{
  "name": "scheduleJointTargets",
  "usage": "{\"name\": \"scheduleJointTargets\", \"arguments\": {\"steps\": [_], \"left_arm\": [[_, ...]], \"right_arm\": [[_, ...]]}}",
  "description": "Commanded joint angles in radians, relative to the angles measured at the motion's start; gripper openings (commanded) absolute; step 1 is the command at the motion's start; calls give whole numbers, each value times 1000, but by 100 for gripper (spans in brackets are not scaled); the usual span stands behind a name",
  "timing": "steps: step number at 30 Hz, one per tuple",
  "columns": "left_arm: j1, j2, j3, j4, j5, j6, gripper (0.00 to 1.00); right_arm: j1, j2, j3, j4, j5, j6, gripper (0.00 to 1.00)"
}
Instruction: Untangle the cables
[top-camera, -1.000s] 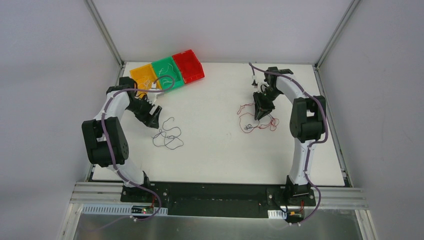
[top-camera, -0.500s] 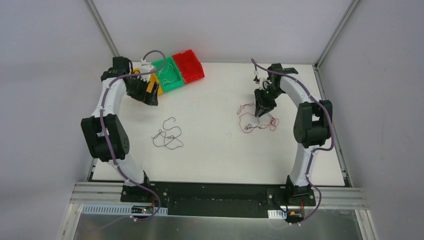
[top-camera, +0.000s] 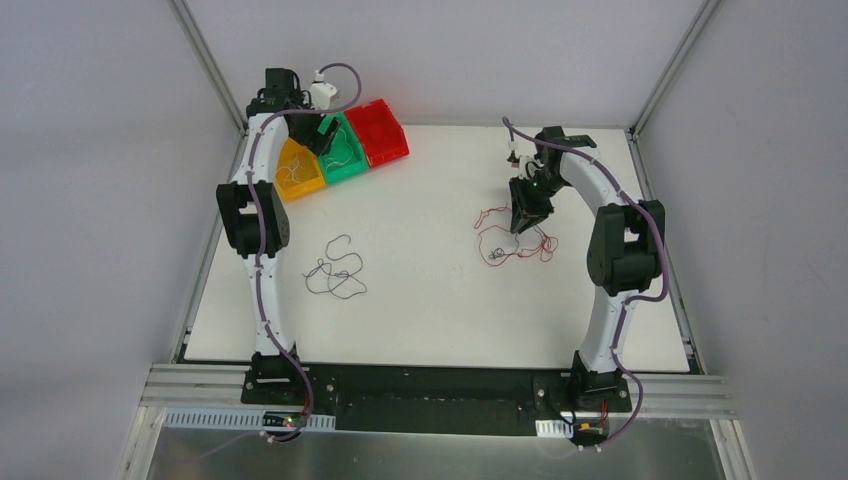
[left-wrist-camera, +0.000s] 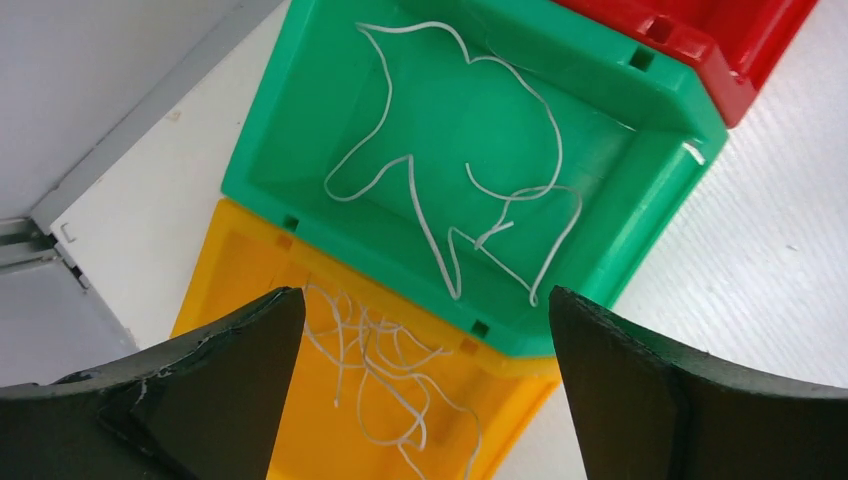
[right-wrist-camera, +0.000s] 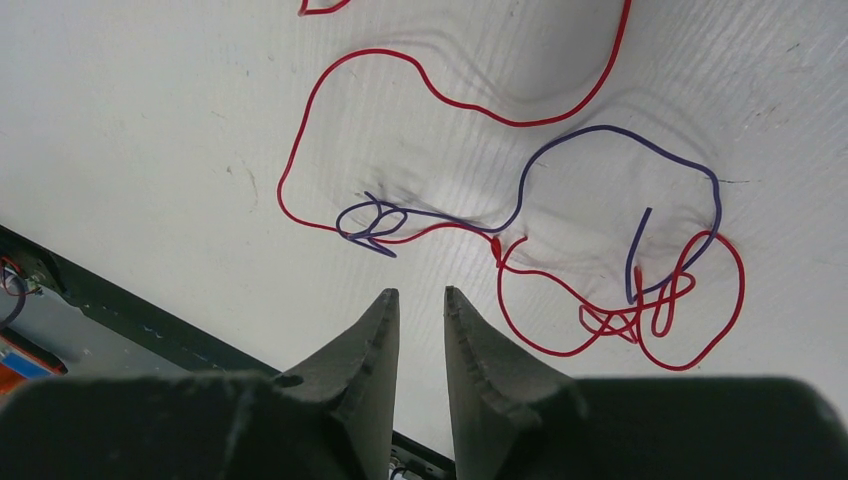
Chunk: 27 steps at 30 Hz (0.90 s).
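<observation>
White tabletop (top-camera: 430, 300) fills the cell between grey walls, with three bins in its far left corner and two loose tangles of cable on the bare surface. The left gripper (left-wrist-camera: 422, 300) hangs over the green bin (left-wrist-camera: 640, 90) and the yellow bin (left-wrist-camera: 230, 280), its jaws spread wide with nothing between them. A whitish cable (left-wrist-camera: 428, 215) lies looped inside the green bin, and more whitish strands (left-wrist-camera: 380, 370) lie in the yellow one. The red bin (top-camera: 377, 130) sits just to their right.

The right gripper (right-wrist-camera: 420, 293) is poised above the right-hand tangle, jaws drawn to a narrow slit with nothing visible in it. The red cable (right-wrist-camera: 505, 122) and the purple cable (right-wrist-camera: 600, 128) lie just beyond its fingertips, knotted together where their loops cross. That tangle runs left to right across the table, so the jaws would probably have to come down across a single strand. The right arm is plainly the nearer one.

A dark cable (top-camera: 335, 272) lies curled left of centre, well apart from both grippers, on the left arm's side.
</observation>
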Motion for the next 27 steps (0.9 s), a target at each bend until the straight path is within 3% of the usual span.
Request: {"name": "scheduleJointTargets", "arguments": {"steps": [1,14,27], "left_arm": [[-17,56,87,-16,-1,83,94],[-48,51,-39,-17,34,305,82],[-50,-27,-26,-14,27,330,81]], "right_arm": [[3,-35,16,-14,21,-2,26],[2,-20,24,-11,33,2,26],[4,-31,-2,-12,35,2,26]]}}
